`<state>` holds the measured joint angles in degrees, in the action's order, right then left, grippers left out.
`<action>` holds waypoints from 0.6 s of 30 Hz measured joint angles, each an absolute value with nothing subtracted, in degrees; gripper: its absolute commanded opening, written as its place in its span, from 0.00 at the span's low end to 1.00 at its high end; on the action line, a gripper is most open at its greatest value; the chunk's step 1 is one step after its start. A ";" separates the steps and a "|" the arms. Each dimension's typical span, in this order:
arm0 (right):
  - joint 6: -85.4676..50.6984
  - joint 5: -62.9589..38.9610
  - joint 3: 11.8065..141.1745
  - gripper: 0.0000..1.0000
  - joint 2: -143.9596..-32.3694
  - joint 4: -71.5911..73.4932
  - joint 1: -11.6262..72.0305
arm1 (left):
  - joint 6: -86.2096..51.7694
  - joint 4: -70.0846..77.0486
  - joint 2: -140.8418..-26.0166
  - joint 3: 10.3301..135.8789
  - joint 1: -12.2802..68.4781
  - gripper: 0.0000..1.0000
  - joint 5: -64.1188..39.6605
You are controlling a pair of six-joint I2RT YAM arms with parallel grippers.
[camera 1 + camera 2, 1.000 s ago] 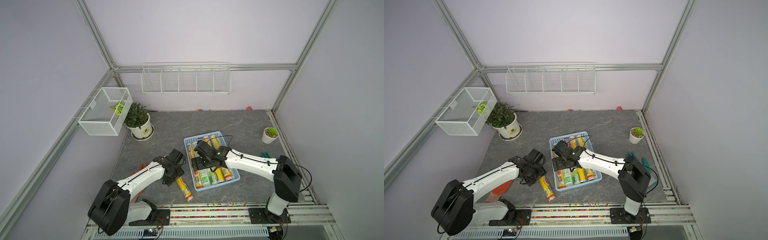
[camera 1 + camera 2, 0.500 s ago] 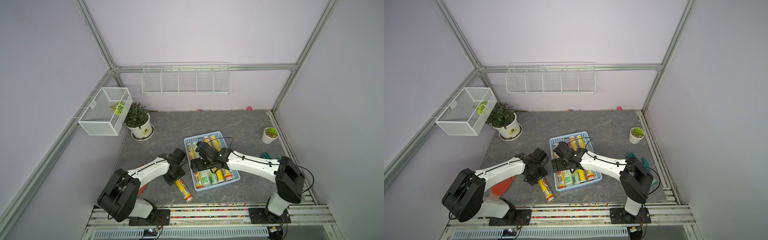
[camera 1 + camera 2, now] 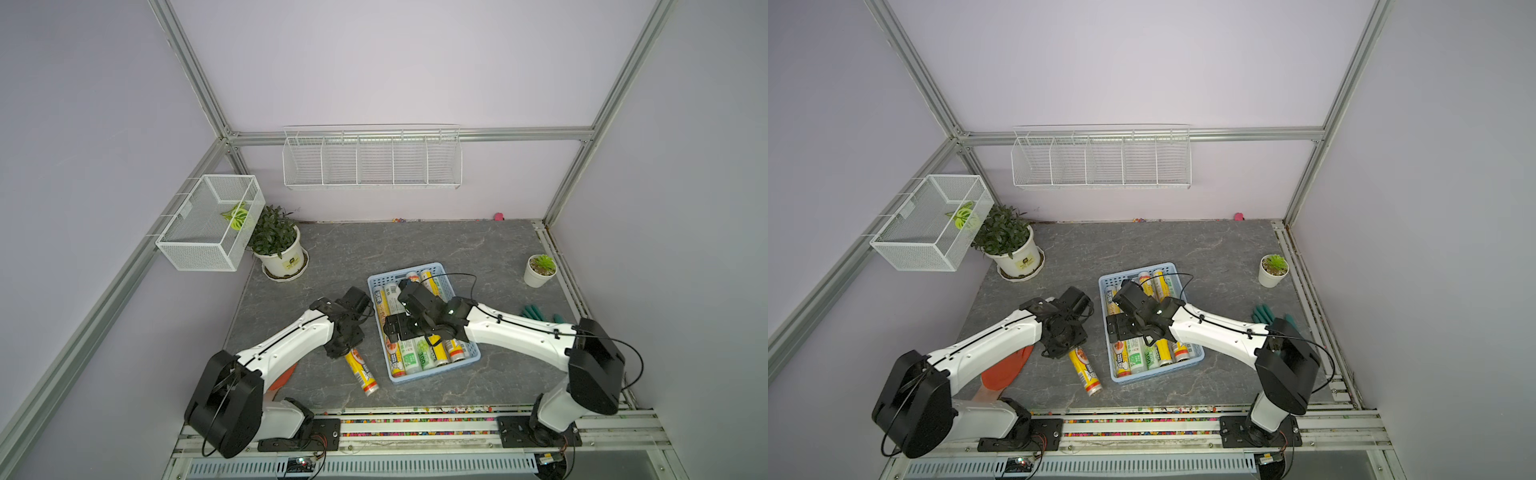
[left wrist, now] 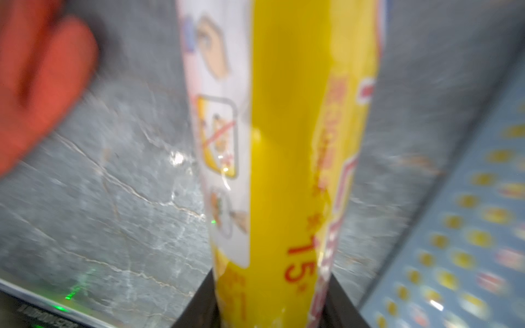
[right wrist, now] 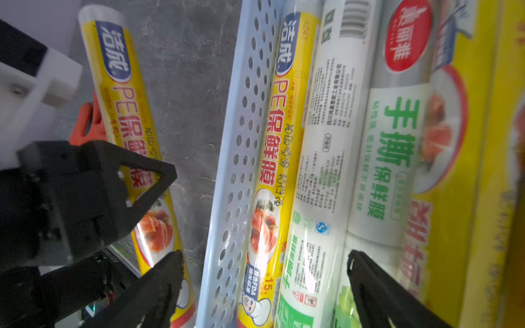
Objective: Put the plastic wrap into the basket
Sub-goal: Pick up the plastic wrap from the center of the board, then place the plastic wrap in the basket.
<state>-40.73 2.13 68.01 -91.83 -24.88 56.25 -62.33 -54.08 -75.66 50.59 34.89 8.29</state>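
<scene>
A yellow roll of plastic wrap (image 3: pixel 362 372) (image 3: pixel 1086 372) lies on the grey table just left of the basket, and my left gripper (image 3: pixel 347 352) (image 3: pixel 1070 348) is shut around its middle. In the left wrist view the roll (image 4: pixel 284 170) runs out from between the black jaws of the left gripper (image 4: pixel 272 298). The light-blue basket (image 3: pixel 432 376) (image 3: pixel 1154 376) holds several rolls, yellow and white-green. My right gripper (image 3: pixel 395 328) (image 5: pixel 262 255) hangs open over the basket's left wall (image 5: pixel 241 142), empty, one finger outside it and one over the rolls (image 5: pixel 324 170).
An orange glove (image 3: pixel 1005 370) (image 4: pixel 37 85) lies under my left arm. A green glove (image 3: pixel 536 311) lies right of the basket. A potted plant (image 3: pixel 278 245) and a small pot (image 3: pixel 540 270) stand farther back. A white mesh box (image 3: pixel 208 224) and a wire rack (image 3: pixel 372 160) hang on the walls.
My left gripper has closed around the middle of the yellow roll on the table. The right gripper has stayed open over the basket's left side.
</scene>
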 measured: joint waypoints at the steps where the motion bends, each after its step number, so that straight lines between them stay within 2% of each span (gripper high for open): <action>1: -40.99 3.03 67.31 0.96 -90.32 -24.58 56.10 | -60.90 -54.39 -74.48 52.14 34.89 0.14 9.02; 5: -42.19 7.55 63.59 0.96 -83.55 -23.42 55.05 | -54.02 -52.40 -70.57 56.71 34.89 0.12 8.19; 9: -42.87 11.25 59.72 0.96 -77.52 -22.55 52.64 | -48.14 -45.87 -68.55 57.56 34.89 0.12 2.59; 18: -44.47 12.32 53.39 0.96 -70.91 -22.39 45.34 | -43.40 -33.23 -75.20 59.79 35.33 0.12 -14.44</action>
